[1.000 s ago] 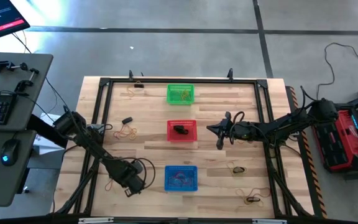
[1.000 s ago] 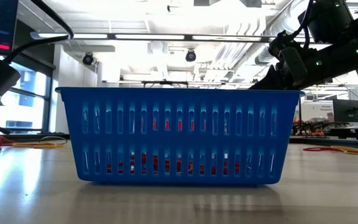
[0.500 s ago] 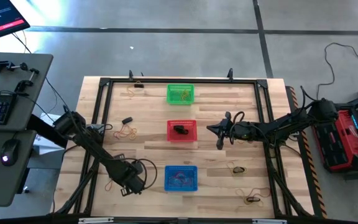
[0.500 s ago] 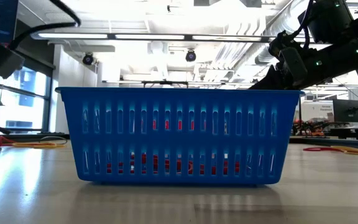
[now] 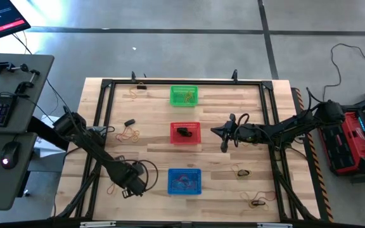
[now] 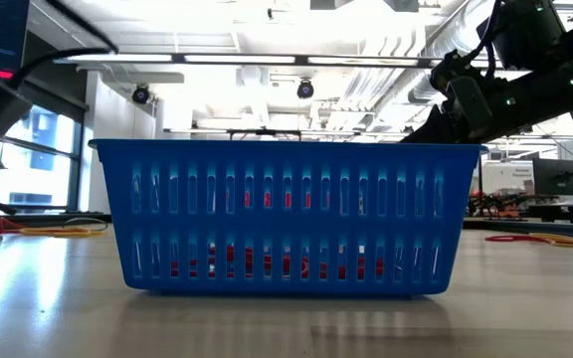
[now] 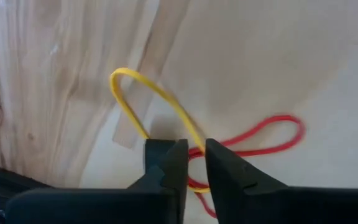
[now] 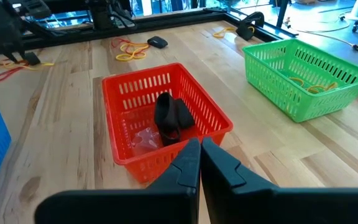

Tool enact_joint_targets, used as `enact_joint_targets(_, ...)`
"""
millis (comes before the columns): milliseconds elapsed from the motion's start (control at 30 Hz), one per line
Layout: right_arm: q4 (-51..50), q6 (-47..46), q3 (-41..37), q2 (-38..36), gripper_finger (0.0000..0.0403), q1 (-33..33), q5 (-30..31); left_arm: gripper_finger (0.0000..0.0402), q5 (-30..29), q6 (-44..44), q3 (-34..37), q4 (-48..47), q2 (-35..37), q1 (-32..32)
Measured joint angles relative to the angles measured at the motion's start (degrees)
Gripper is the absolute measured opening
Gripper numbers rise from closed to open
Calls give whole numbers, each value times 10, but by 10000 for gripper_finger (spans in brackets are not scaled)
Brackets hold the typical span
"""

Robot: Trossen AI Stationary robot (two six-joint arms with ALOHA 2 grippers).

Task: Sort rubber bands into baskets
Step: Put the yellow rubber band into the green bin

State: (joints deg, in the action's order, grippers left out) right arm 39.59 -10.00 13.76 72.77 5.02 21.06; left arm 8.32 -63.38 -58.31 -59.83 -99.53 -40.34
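Note:
My left gripper (image 5: pixel 125 192) is low over the table's near left part, left of the blue basket (image 5: pixel 184 181). In the left wrist view it (image 7: pixel 196 163) is slightly open over a yellow rubber band (image 7: pixel 160 99). A red band (image 7: pixel 272 134) lies on the wood, crossing under the yellow one. My right gripper (image 5: pixel 224 137) hovers right of the red basket (image 5: pixel 185 133), shut and empty (image 8: pixel 199 155). The red basket holds black bands (image 8: pixel 169 115). The green basket (image 5: pixel 184 95) holds yellow ones (image 8: pixel 309 84). Red bands show through the blue basket's wall (image 6: pixel 286 209). My left gripper holds nothing, its two fingertips slightly apart over the yellow band (image 7: pixel 193 144), coming from above. The loop (image 7: pixel 123 78) arches out beyond the fingers over the wood.
Loose bands lie at the left middle (image 5: pixel 130 133), far left (image 5: pixel 135 93), right of the blue basket (image 5: pixel 239 171) and near right (image 5: pixel 255 202). A small black object (image 5: pixel 130 122) lies on the left. A black frame (image 5: pixel 106 85) edges the table.
My left gripper has gone a little toward the table's left edge, staying low over the wood. My right arm has kept still.

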Motion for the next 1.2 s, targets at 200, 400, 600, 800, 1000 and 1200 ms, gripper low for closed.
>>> enact_joint_targets(200,1,0,0,0,0,0,0,81,2,1,22,17,0,1)
enact_joint_targets(400,1,0,0,0,0,0,0,79,16,5,35,62,0,2)
enact_joint_targets(600,1,0,0,0,0,0,0,79,31,0,52,70,1,3)
enact_joint_targets(800,1,0,0,0,0,0,0,79,33,-9,55,68,2,3)
enact_joint_targets(1000,1,0,0,0,0,0,0,79,34,-9,56,65,2,3)
enact_joint_targets(1200,1,-1,0,0,0,0,0,51,34,14,57,65,1,2)
